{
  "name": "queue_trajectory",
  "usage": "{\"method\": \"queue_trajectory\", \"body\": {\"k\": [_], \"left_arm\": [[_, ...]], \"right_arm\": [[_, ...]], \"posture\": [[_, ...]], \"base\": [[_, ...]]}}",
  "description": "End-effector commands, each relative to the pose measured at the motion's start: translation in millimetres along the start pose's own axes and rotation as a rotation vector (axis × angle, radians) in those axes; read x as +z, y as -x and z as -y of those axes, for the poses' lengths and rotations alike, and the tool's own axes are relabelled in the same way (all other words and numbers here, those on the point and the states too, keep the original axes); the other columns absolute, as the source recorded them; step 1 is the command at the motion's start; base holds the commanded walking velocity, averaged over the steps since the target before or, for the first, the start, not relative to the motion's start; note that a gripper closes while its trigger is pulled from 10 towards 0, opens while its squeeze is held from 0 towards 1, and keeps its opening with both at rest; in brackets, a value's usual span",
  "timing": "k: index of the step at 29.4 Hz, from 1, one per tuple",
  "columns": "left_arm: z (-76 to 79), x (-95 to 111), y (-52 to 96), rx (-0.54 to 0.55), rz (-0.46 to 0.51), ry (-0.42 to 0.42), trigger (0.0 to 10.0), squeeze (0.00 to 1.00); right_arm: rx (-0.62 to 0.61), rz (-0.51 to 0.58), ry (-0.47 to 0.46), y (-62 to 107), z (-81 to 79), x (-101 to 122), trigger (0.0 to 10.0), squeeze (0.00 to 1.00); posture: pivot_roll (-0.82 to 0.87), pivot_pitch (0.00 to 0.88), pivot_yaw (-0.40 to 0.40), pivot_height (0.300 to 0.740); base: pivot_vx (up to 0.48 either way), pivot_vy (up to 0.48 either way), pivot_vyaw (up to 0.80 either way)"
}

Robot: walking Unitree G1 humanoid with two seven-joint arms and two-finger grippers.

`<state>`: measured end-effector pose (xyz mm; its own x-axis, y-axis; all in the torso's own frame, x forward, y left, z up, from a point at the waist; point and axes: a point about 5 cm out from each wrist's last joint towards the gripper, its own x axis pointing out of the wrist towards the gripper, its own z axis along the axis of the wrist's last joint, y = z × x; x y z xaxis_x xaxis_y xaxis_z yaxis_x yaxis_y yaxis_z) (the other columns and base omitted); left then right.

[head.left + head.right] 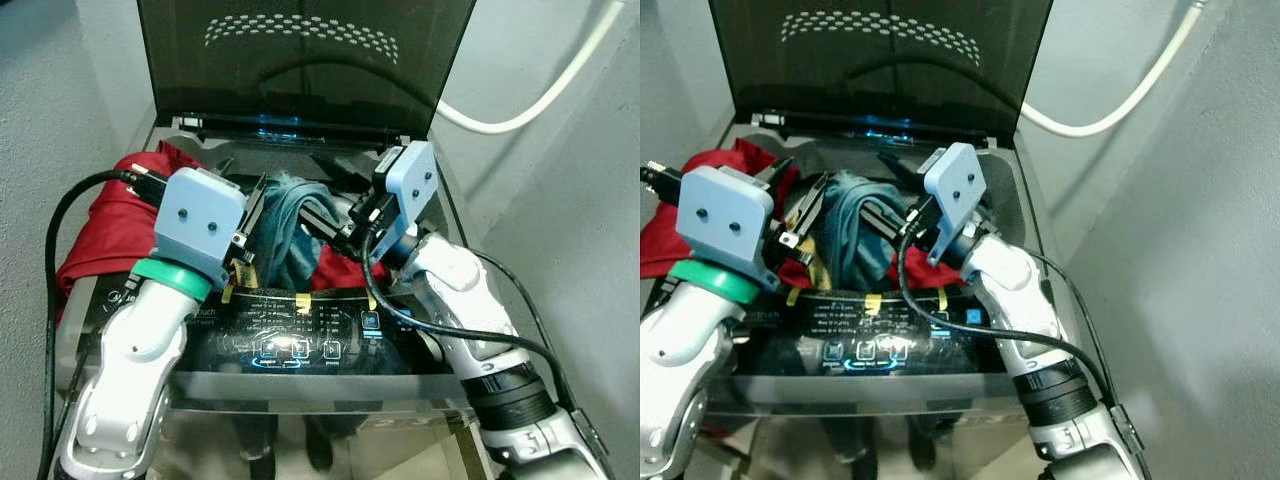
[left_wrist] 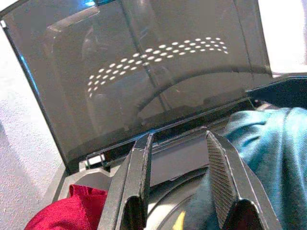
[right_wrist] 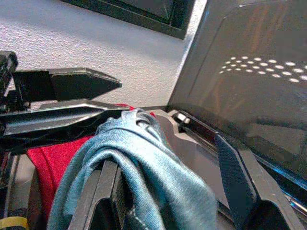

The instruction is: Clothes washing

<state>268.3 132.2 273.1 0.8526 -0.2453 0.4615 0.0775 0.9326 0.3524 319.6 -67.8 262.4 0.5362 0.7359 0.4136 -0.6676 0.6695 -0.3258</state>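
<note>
— Clothes are seen at the open top of a washing machine point(image 1: 300, 385): a teal garment point(image 1: 290, 225) is heaped over the drum opening, and a red garment point(image 1: 115, 225) is draped over the machine's left edge, with more red cloth shown beside the teal one. What writing can be read?

— None clearly. Lit blue symbols and rows of small white print are seen on the dark control panel point(image 1: 300, 335), but they are too small to be made out. Yellow tape strips are stuck along its upper edge.

— What is hidden or cut off?

— The drum's inside is covered by cloth and arms. The raised tinted lid point(image 1: 300, 50) is cut off at the top, and a white hose point(image 1: 540, 95) runs out of view.

— And the jaws?

— The left gripper point(image 2: 177, 179) is held with its jaws apart, nothing between them, just beside the teal garment. The right gripper point(image 3: 177, 189) is also spread wide, with the teal garment draped over one finger point(image 3: 103, 201); the other finger is left bare
</note>
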Motion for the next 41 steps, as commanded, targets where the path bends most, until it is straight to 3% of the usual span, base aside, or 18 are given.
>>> {"method": "queue_trajectory", "body": {"k": [1,3,4,9,10,14,15,16,19,30,32,41], "left_arm": [[5.1,3,-7.3,-0.009,0.031,0.005,10.0,0.00],[5.1,3,-7.3,-0.009,0.031,0.005,10.0,0.00],[5.8,5,-14.2,-0.005,0.049,0.016,10.0,0.00],[2.6,4,-20.0,0.015,0.057,0.030,10.0,0.00],[4.0,1,-22.4,0.019,0.043,0.066,10.0,0.00],[6.3,-2,-25.1,0.021,0.027,0.110,10.0,0.00],[6.8,-7,-28.7,0.031,-0.002,0.174,10.0,0.00],[6.8,-7,-28.7,0.031,-0.002,0.174,10.0,0.00],[7.4,-21,-39.1,0.081,-0.076,0.326,10.0,0.00],[10.4,-31,-42.4,0.070,-0.099,0.344,10.0,0.00],[9.2,-35,-42.2,0.076,-0.108,0.342,10.0,0.00],[14.8,-34,-46.6,0.060,-0.094,0.359,10.0,0.00]], "right_arm": [[-0.093,-0.011,-0.002,11.3,2.3,-3,10.0,0.00],[-0.093,-0.011,-0.002,11.3,2.3,-3,10.0,0.00],[-0.198,-0.033,-0.012,22.4,5.6,-7,10.0,0.00],[-0.225,-0.078,0.012,31.9,3.6,-10,10.0,0.00],[-0.335,-0.064,0.017,35.3,12.4,-9,10.0,0.00],[-0.477,-0.046,0.016,39.9,23.3,-7,10.0,0.00],[-0.602,-0.028,0.003,43.6,28.7,-5,10.0,0.00],[-0.602,-0.028,0.003,43.6,28.7,-5,10.0,0.00],[-0.825,-0.017,-0.056,52.6,33.8,-11,10.0,0.00],[-0.852,0.020,-0.059,47.7,27.4,-11,10.0,0.00],[-0.849,0.043,-0.016,45.2,30.1,-6,10.0,0.00],[-0.858,0.043,-0.014,45.8,33.8,-4,10.0,0.00]], "posture": [[0.17,0.013,0.017,0.740],[0.17,0.013,0.017,0.740],[0.16,0.024,0.009,0.740],[0.15,0.002,0.015,0.740],[0.13,0.002,0.027,0.740],[0.13,0.002,0.027,0.740],[0.11,0.000,0.036,0.740],[0.11,0.000,0.036,0.740],[0.11,0.000,0.033,0.740],[0.10,0.000,0.033,0.740],[0.08,0.000,0.032,0.740],[0.09,0.000,0.010,0.740]], "base": [[0.000,0.000,0.00],[0.000,0.000,0.00],[0.000,0.000,0.00],[0.000,0.000,0.00],[0.000,0.000,0.00],[0.000,0.000,0.00],[0.000,0.000,0.00],[0.000,0.000,0.00],[0.000,0.000,0.00],[0.000,0.000,0.00],[0.000,0.000,0.00],[0.000,0.000,0.00]]}}
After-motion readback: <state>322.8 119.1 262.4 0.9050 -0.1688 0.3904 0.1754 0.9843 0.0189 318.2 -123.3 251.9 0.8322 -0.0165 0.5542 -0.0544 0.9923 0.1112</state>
